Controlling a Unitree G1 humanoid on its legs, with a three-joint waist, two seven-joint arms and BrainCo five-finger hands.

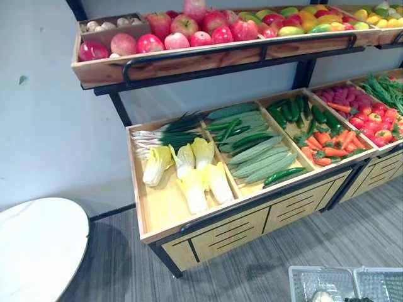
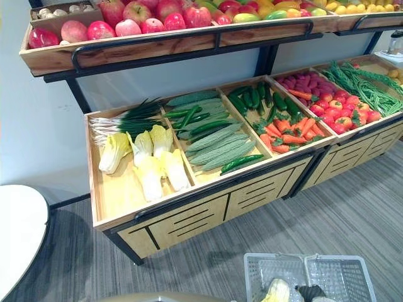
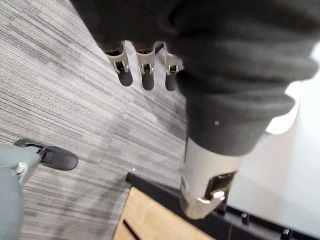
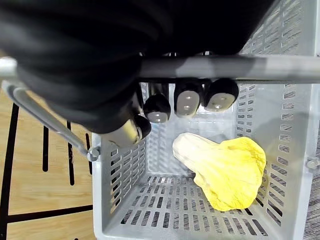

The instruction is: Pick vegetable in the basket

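Observation:
A grey plastic basket [image 4: 125,170] hangs from my right hand [image 4: 187,102], whose fingers are curled round the basket's handle [image 4: 240,67]. Inside it lies one pale yellow cabbage [image 4: 225,170]. From the head, the basket [image 2: 327,270] shows low over the floor in front of the stand, with the cabbage [image 2: 277,290] in it. More cabbages [image 2: 148,160] lie in the left bin of the lower shelf [image 2: 119,195], beside spring onions [image 2: 123,119]. My left hand [image 3: 145,70] hangs over the carpet by the stand's base, fingers relaxed and holding nothing.
The middle bin holds cucumbers and ridged gourds [image 2: 217,148], then carrots [image 2: 286,133], tomatoes [image 2: 343,113] and green beans [image 2: 368,85] to the right. Apples [image 1: 189,31] fill the left part of the upper shelf. A white round table [image 1: 38,245] stands at the left.

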